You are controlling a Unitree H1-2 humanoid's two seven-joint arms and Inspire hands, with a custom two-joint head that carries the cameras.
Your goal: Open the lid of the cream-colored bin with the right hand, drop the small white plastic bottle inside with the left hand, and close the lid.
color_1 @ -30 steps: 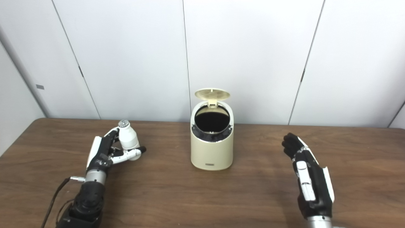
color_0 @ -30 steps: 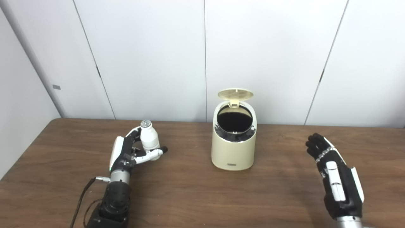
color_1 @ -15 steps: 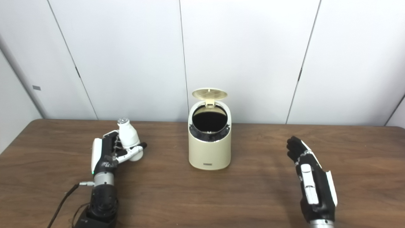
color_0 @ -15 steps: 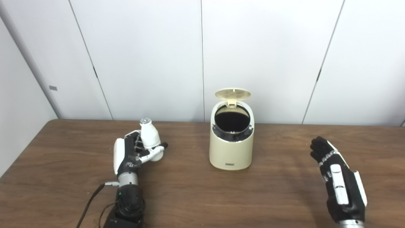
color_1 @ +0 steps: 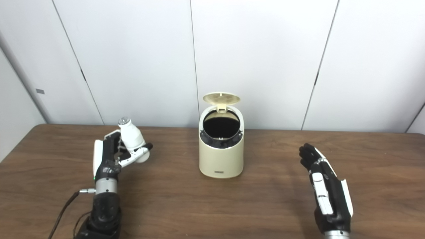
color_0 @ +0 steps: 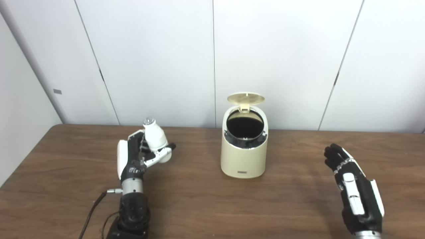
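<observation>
The cream-colored bin [color_0: 244, 156] stands at the table's middle back, its round lid [color_0: 246, 98] flipped up and the dark inside showing. My left hand [color_0: 136, 156] is shut on the small white plastic bottle [color_0: 154, 138], held tilted with its cap up and lifted a little off the table, well left of the bin. At the front right my right hand [color_0: 352, 189] hovers open above the table, holding nothing, clearly apart from the bin.
The brown wooden table [color_0: 206, 205] runs to white wall panels [color_0: 279, 59] right behind the bin. A thin cable [color_0: 93, 212] hangs beside my left forearm near the front edge.
My left hand has closed on the bottle and raised it slightly off the table. The right hand has stayed almost still. The camera has shifted a little.
</observation>
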